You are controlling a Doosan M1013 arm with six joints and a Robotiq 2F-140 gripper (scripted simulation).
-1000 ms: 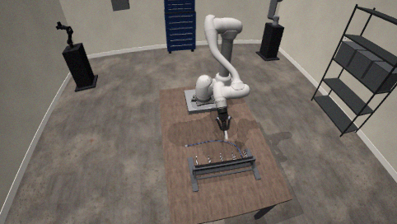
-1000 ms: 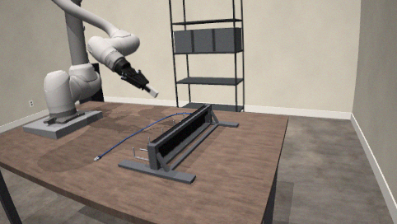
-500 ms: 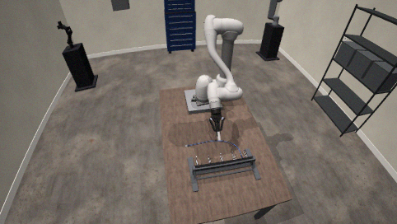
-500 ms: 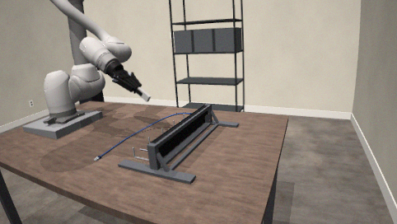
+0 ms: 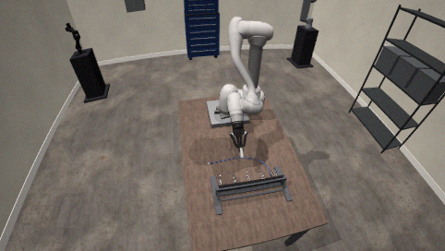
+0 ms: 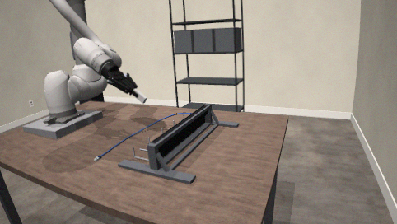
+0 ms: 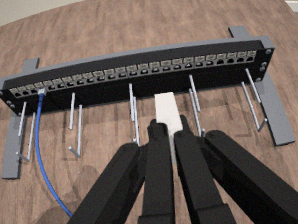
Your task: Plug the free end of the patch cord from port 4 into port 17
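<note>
The claw (image 5: 239,145) (image 6: 134,92) (image 7: 165,107) is clenched, its fingers drawn close together, with a pale block jutting from the tips. A thin pale strip shows between the fingers too (whether it is pinched there or fixed on, I cannot tell). The claw does not have the cord (image 5: 251,159) (image 6: 133,133) (image 7: 39,155) in its grasp; in the exterior view, claw and block hang in the air above the worktop (image 5: 258,221) (image 6: 231,173) (image 7: 150,25).

The wrist view shows the row of ports on the rack (image 5: 248,188) (image 6: 154,156) (image 7: 160,86), with one end of the cord seated near the row's left end. The cord runs out of that picture at the bottom. The top and exterior views supply the rest — the free plug (image 5: 209,163) (image 6: 97,158) lies on the worktop, out in front of the rack and apart from it, not in port 17.

Both rack feet stand inside the worktop's edges. The plug lies in from the side edge, with bare wood around it — room there, while thin metal prongs (image 6: 141,158) (image 7: 79,131) stick out from the rack's port side.
</note>
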